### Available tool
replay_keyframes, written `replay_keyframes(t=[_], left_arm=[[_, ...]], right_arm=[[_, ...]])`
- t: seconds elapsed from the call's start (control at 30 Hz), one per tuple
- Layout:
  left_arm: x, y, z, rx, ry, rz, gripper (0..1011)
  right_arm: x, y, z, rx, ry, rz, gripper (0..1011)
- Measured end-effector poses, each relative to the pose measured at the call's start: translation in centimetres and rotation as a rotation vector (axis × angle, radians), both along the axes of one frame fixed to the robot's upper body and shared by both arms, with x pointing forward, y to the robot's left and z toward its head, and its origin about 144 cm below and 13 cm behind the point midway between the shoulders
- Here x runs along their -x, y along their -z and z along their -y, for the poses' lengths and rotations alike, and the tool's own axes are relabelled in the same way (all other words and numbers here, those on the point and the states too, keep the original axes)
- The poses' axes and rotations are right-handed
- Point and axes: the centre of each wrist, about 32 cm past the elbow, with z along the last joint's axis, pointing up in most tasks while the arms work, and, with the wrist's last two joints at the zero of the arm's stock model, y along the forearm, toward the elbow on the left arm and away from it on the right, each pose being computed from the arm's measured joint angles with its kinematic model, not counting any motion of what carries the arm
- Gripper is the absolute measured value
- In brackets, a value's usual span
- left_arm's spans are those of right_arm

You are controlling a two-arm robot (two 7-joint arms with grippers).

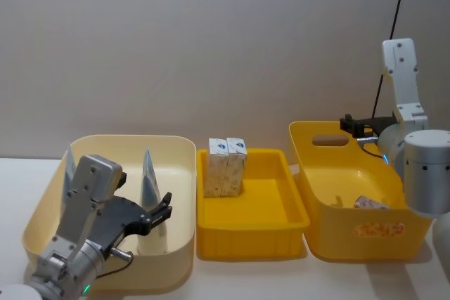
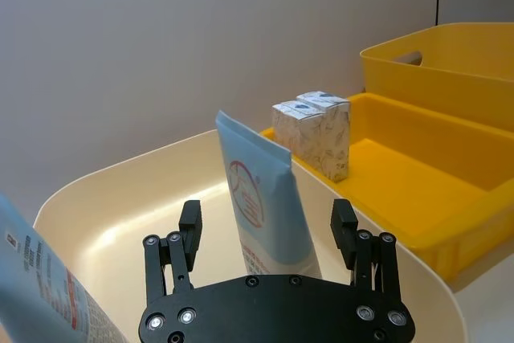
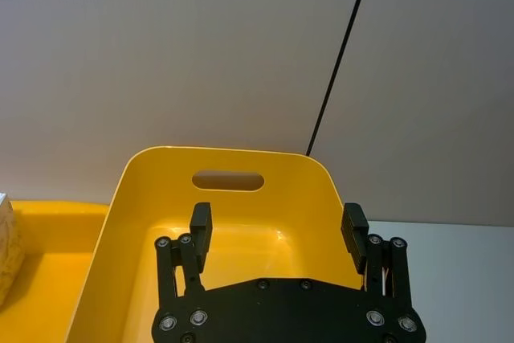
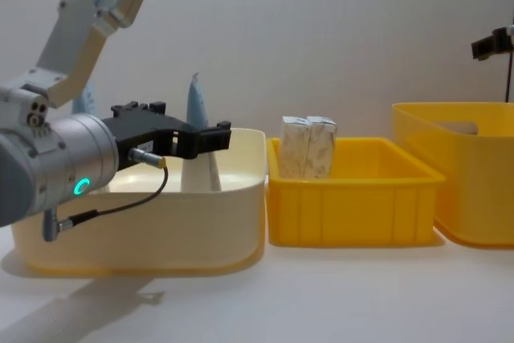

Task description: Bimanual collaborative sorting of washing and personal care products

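So far, partial sort. Left gripper [image 2: 267, 229]: jaws wide apart, holding nothing. One blue-and-white tube [image 2: 263, 190] stands upright, crimped end up, between the two fingers, with a gap showing on either side, so it is bracketed but not gripped. Both are inside the cream tub [image 2: 128, 198]. A second tube [image 2: 40, 287] stands beside this claw on its outer side, in the same tub.

Beyond the claw's inner finger, in the next container along, two beige-printed cartons [image 2: 313, 128] stand upright, touching each other, at the far end of the shallow yellow tray [image 2: 418, 190].

Right gripper [image 3: 277, 226]: jaws wide apart, empty, hovering over the deep yellow tub [image 3: 161, 190]. One more carton [image 1: 370, 204] lies on that tub's floor, below the claw and nearer the robot.

Judgement: two cartons look placed. The loose carton and both tubes seem to be what is left, though I cannot tell whether the cream tub is the tubes' source or their destination. Step in hand looks like the left claw closing on the bracketed tube.
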Motion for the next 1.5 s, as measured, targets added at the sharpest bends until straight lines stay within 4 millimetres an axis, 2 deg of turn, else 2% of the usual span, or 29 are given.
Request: replay_keyframes(t=[0.47, 0.7, 0.77, 0.83, 0.87, 0.9, 0.97, 1.03, 1.1, 1.2, 1.5], left_arm=[[-1.4, 0.4, 0.2, 0.005, -0.021, -0.035, 993], [-1.6, 0.4, 0.2, 0.007, -0.025, -0.042, 860], [-1.7, 0.5, 0.2, 0.006, -0.026, -0.043, 761], [-1.7, 0.5, 0.2, 0.007, -0.026, -0.044, 728], [-1.8, 0.5, 0.2, 0.007, -0.027, -0.045, 670], [-1.8, 0.5, 0.2, 0.007, -0.027, -0.045, 670], [-1.8, 0.5, 0.3, 0.008, -0.028, -0.046, 564], [-1.8, 0.5, 0.3, 0.008, -0.028, -0.046, 544], [-1.9, 0.5, 0.2, 0.008, -0.029, -0.047, 440], [-1.9, 0.5, 0.3, 0.008, -0.029, -0.048, 370], [-1.9, 0.5, 0.3, 0.008, -0.03, -0.049, 301]], right_arm=[[0.0, 0.0, 0.0, 0.0, 0.001, 0.0, 1001], [0.0, 0.0, 0.0, 0.0, 0.001, -0.001, 1001], [0.0, 0.0, 0.0, 0.0, 0.001, -0.001, 1001], [0.0, 0.0, 0.0, 0.0, 0.001, -0.001, 1001], [0.0, 0.0, 0.0, 0.0, 0.001, -0.001, 1001], [0.0, 0.0, 0.0, 0.0, 0.001, -0.001, 1001], [0.0, 0.0, 0.0, 0.0, 0.001, -0.001, 1001], [0.0, 0.0, 0.0, 0.0, 0.001, -0.001, 1001], [0.0, 0.0, 0.0, 0.0, 0.001, -0.001, 1001], [0.0, 0.0, 0.0, 0.0, 0.001, -0.001, 1001], [0.0, 0.0, 0.0, 0.0, 0.001, -0.001, 1001]])
